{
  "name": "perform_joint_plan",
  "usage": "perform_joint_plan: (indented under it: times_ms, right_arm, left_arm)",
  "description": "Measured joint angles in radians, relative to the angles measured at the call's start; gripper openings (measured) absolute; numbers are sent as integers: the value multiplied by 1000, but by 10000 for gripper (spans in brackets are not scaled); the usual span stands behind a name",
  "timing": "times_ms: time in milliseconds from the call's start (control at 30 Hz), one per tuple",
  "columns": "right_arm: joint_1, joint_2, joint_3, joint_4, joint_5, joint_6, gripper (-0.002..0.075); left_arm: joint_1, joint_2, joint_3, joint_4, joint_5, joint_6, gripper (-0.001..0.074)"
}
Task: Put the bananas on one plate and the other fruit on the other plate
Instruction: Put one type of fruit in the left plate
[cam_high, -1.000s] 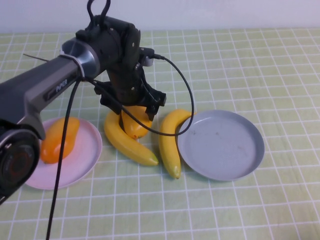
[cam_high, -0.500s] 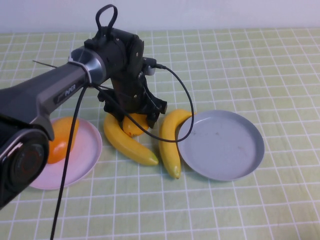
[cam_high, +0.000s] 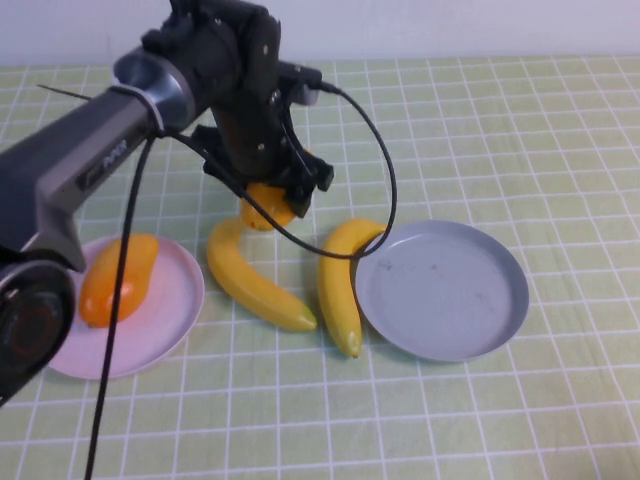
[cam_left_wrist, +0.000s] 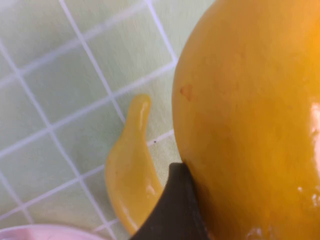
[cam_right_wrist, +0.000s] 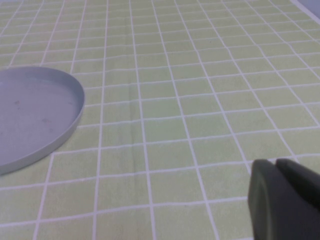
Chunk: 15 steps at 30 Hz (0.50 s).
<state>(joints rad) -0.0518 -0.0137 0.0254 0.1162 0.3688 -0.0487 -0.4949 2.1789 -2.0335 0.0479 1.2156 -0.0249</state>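
My left gripper (cam_high: 268, 205) is shut on an orange-yellow mango (cam_high: 266, 208) and holds it above the cloth, behind the two bananas. The mango fills the right part of the left wrist view (cam_left_wrist: 250, 125), with one banana (cam_left_wrist: 131, 170) below it. One banana (cam_high: 252, 277) lies next to the pink plate (cam_high: 170, 325); the other banana (cam_high: 340, 280) lies against the rim of the grey-blue plate (cam_high: 445, 290). A second mango (cam_high: 118, 278) lies on the pink plate. The grey-blue plate holds nothing; it also shows in the right wrist view (cam_right_wrist: 35, 115). My right gripper (cam_right_wrist: 285, 200) is shut, low over the cloth, right of the grey-blue plate.
A green checked cloth (cam_high: 500, 130) covers the table. The left arm's black cable (cam_high: 375, 160) loops down over the bananas. A pale wall runs along the back.
My left gripper has risen with the mango, lifting it off the cloth from between the bananas. The bananas and plates have not moved.
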Motion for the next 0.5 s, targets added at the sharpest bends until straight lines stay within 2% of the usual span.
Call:
perform_joint_plan:
  times_ms: [233, 500]
  right_arm:
    - [0, 0, 0, 0, 0, 0, -15]
    - [0, 0, 0, 0, 0, 0, -15]
  left_arm:
    - [0, -214, 40, 14, 14, 10, 554]
    - [-1, -465, 347, 94, 25, 1, 554]
